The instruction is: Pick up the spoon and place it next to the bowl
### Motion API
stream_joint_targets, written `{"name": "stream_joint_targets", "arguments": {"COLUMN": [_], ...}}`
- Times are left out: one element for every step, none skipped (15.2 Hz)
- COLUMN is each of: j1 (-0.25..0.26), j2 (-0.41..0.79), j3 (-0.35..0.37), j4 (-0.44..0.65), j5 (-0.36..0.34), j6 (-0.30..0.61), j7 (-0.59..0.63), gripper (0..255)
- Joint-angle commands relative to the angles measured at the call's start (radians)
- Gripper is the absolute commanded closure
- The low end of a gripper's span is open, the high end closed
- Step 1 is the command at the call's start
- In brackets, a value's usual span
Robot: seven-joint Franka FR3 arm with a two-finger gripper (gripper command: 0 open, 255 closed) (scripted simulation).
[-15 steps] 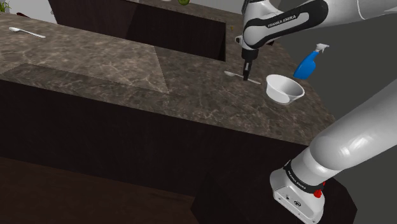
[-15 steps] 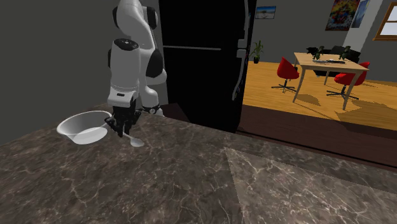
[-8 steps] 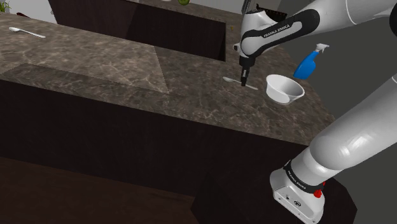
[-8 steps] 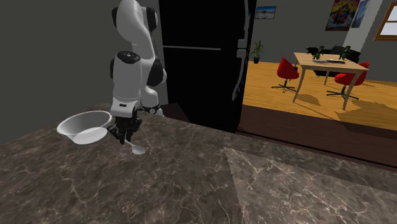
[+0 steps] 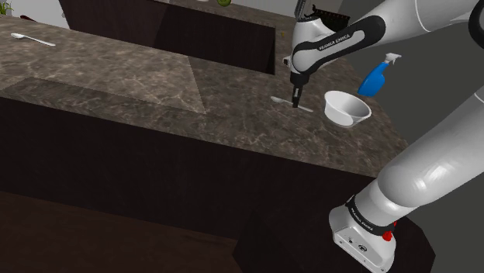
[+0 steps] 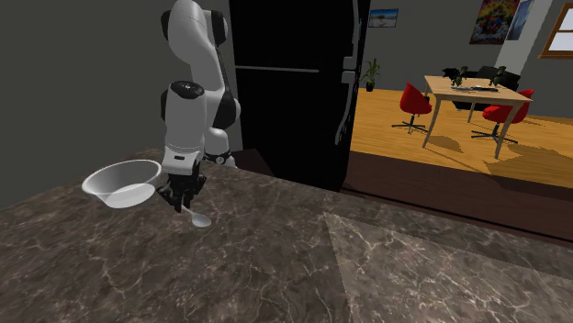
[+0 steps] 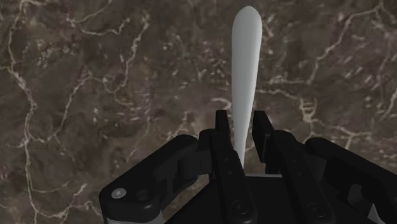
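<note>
Our tool (image 7: 242,124) clasps the white spoon (image 7: 245,57) by its handle, down at the counter (image 5: 155,85) just beside the bowl (image 5: 346,107), near the counter's end. We judge that only the release is left.

two spoons (image 5: 279,99) (image 5: 32,39), one bowl (image 5: 346,108), one bottle (image 5: 375,77)

Home kitchen: stone counter (image 6: 367,266), black fridge (image 6: 285,110), dining table (image 6: 468,89) beyond.
</note>
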Motion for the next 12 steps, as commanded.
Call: {"name": "stream_joint_targets", "arguments": {"j1": [0.0,0.0,0.0,0.0,0.0,0.0,0.0,0.004,0.008,0.012,0.015,0.015], "j2": [0.0,0.0,0.0,0.0,0.0,0.0,0.0,-0.016,-0.031,-0.044,-0.053,-0.053], "j3": [0.0,0.0,0.0,0.0,0.0,0.0,0.0,0.004,0.008,0.012,0.015,0.015], "j4": [0.0,0.0,0.0,0.0,0.0,0.0,0.0,0.017,0.035,0.055,0.071,0.071], "j5": [0.0,0.0,0.0,0.0,0.0,0.0,0.0,0.008,0.015,0.021,0.026,0.026], "j6": [0.0,0.0,0.0,0.0,0.0,0.0,0.0,-0.033,-0.067,-0.1,-0.126,-0.126], "j7": [0.0,0.0,0.0,0.0,0.0,0.0,0.0,-0.004,-0.008,-0.011,-0.014,-0.014], "gripper": [255,0,0,0,0,0,0,0,0,0,0,0]}}
